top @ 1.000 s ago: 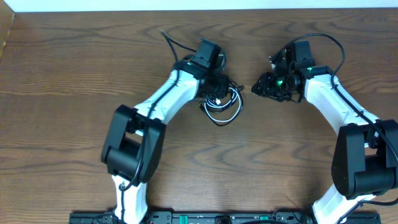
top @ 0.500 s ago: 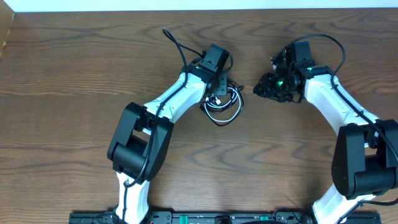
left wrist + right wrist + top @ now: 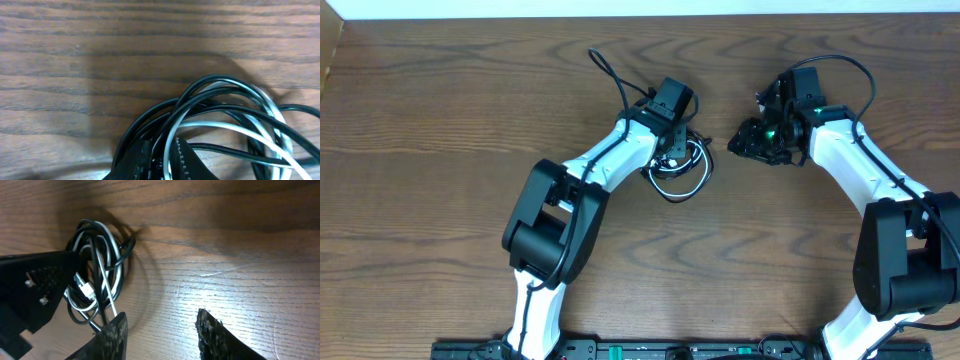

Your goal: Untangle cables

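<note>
Glossy cables [image 3: 220,106], seemingly matt, grained wood table [image 3: 100,50]

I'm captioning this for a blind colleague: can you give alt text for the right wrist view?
A tangled coil of black and white cables lies on the wooden table at left, with the left pincer stuck into it from the left edge. The right pincer stands open and empty at the bottom.

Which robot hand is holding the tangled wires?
Neither yet: the left gripper is slightly open around the black-and-white cables. The right gripper is open, empty, off to the side.
</note>
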Robot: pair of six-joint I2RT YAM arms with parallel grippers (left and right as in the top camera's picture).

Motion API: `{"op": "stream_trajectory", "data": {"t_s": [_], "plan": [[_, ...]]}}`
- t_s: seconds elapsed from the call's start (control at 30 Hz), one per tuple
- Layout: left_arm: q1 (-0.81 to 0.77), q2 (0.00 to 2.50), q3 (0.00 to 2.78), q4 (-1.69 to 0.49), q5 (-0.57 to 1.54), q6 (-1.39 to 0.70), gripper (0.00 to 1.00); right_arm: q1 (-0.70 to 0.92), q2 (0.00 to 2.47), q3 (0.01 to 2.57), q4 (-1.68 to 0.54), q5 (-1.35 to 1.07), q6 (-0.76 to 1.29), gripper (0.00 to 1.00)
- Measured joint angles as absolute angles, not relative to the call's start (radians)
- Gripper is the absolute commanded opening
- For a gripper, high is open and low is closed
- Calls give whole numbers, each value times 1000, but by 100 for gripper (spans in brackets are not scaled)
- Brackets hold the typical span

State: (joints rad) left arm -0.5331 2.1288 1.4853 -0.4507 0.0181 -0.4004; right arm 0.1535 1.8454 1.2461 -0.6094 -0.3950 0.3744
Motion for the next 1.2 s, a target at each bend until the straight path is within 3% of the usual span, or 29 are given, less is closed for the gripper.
{"op": "stream_trajectory", "data": {"t_s": [0.33, 0.53, 0.63, 1.2], "plan": [[-533, 2129, 1486, -456, 16, -408, 8, 154, 1845, 1246, -599, -416, 356, 39], [-518, 2063, 1486, -506, 103, -408, 7, 154, 1845, 1246, -491, -707, 249, 42], [-492, 1999, 1486, -524, 191, -408, 7, 154, 1845, 1246, -475, -804, 233, 38], [-410, 1824, 1486, -466, 532, -408, 7, 201, 1845, 1246, -511, -673, 303, 44]]}}
